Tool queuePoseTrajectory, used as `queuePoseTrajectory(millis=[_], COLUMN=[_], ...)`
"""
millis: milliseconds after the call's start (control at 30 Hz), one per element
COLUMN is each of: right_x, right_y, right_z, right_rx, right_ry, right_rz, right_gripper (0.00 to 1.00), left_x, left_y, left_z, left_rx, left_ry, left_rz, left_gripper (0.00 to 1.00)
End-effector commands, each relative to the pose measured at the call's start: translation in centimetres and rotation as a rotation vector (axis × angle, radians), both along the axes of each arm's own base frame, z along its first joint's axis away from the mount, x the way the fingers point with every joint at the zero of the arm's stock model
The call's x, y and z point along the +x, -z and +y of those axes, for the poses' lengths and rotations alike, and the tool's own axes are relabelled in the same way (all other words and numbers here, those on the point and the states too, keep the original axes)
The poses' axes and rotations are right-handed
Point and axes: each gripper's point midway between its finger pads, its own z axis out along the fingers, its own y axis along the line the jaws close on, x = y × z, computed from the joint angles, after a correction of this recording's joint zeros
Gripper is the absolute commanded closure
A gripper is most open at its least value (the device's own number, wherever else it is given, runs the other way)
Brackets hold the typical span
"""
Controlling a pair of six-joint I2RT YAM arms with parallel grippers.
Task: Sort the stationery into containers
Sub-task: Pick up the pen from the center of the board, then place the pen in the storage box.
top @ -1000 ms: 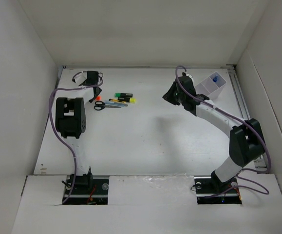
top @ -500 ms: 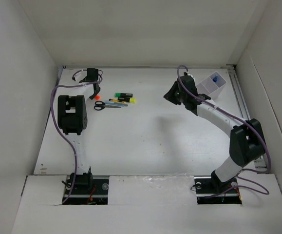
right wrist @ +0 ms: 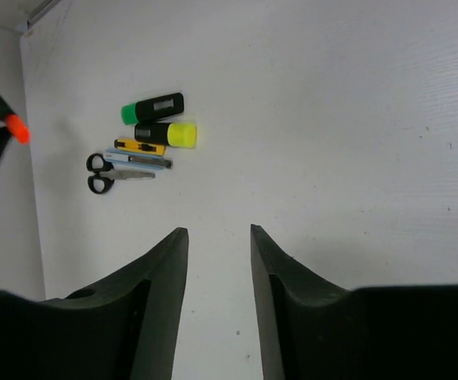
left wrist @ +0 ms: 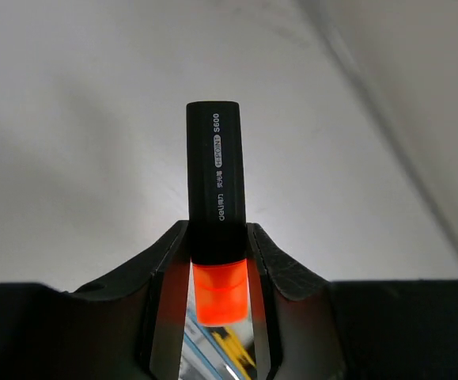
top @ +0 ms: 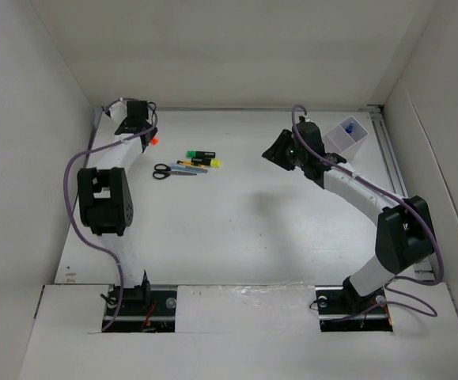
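Note:
My left gripper [top: 148, 136] is shut on the orange-ended black highlighter [left wrist: 215, 206], held above the table at the far left; the highlighter also shows in the top view [top: 154, 141] and the right wrist view [right wrist: 13, 123]. The green highlighter [top: 201, 153], yellow highlighter [top: 207, 163], thin yellow utility knife and black-handled scissors [top: 162, 171] lie together on the table; the right wrist view shows the same group around the scissors [right wrist: 102, 172]. The white box [top: 346, 138] at the far right holds the blue-capped bottle [top: 350, 127]. My right gripper [right wrist: 219, 231] is open and empty, to the left of the box.
White walls close in the table on the left, back and right. A metal rail [top: 388, 150] runs along the right edge by the box. My left arm's cable [top: 78, 170] loops out to the left.
My left gripper has lifted the orange highlighter off the table and swung it back and left, away from the other stationery. The right arm has shifted slightly.

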Motion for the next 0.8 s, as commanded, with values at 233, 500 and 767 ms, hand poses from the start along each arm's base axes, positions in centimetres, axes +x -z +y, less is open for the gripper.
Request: queuePoseTrajectory(millis=[233, 500, 767], right_x=[-1.4, -4.1, -4.4], right_y=[-4.8, -8.6, -7.0], right_z=[2.4, 5.3, 10.7], right_rx=[0.139, 0.244, 0.226], right_ry=[-0.178, -0.369, -0.434], right_rz=[-0.121, -0.188, -0.157], right_gripper=[0.3, 0.17, 0.15], left_x=[-5.5, -12.4, -16.3], left_y=[-13.4, -8.0, -8.2], left_z=[-7.9, -16.5, -23.4], left_rx=[-0.158, -0.297, -0.239], left_ry=[0.349, 0.765, 1.08], left_rz=[-0.484, -0.497, -0.57], left_gripper=[1.0, 1.0, 1.0])
